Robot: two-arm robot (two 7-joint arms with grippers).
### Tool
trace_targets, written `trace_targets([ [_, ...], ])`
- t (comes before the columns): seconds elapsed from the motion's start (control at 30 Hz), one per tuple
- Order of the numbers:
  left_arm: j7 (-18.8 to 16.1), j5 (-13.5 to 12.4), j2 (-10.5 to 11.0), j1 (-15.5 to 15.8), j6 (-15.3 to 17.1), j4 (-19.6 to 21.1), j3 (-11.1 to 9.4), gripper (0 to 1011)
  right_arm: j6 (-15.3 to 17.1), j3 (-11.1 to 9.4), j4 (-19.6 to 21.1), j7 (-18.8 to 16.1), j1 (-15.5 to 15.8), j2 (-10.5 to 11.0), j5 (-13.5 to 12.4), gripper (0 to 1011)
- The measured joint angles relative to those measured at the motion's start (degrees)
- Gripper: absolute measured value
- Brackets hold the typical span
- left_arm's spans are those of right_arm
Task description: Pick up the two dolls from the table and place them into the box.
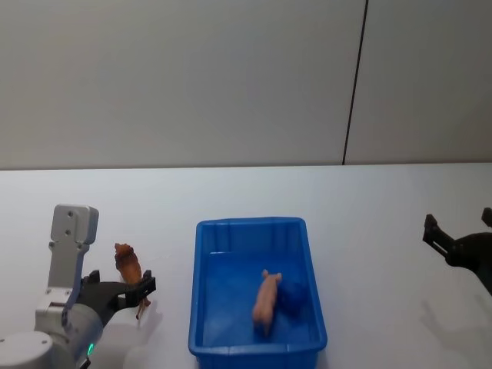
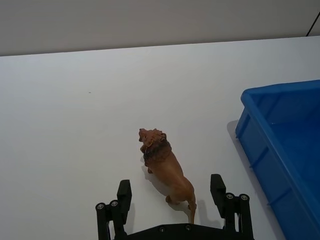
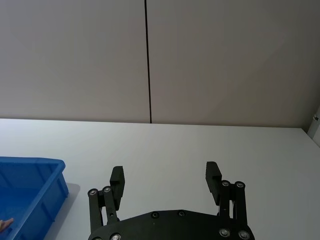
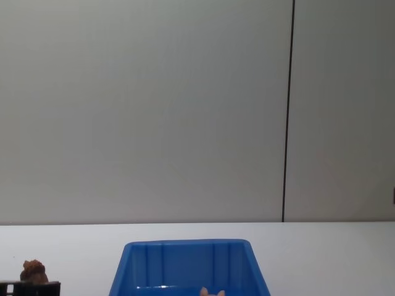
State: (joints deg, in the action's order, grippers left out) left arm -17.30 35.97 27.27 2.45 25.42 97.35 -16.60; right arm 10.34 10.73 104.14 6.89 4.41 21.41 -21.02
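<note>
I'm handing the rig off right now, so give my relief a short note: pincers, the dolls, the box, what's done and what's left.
Left pincer: open, low over the table, fingers either side of the brown doll's rear; not closed on it yet.
Right pincer: open, empty, held off to the box's right.
Pink doll: already lying in the box.
Brown doll: standing on the table left of the box.
Done: one doll boxed.
Left: close on the brown doll, lift it, carry it right over the rim and drop it in.
</note>
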Motion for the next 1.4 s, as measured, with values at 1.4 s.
trace_targets([
  [1.4,7.48,-2.81,-6.15,11.41,3.58,-16.92,0.7,729,-0.09,-0.04,0.06,0.17,0.11,0.05,0.01,1001],
])
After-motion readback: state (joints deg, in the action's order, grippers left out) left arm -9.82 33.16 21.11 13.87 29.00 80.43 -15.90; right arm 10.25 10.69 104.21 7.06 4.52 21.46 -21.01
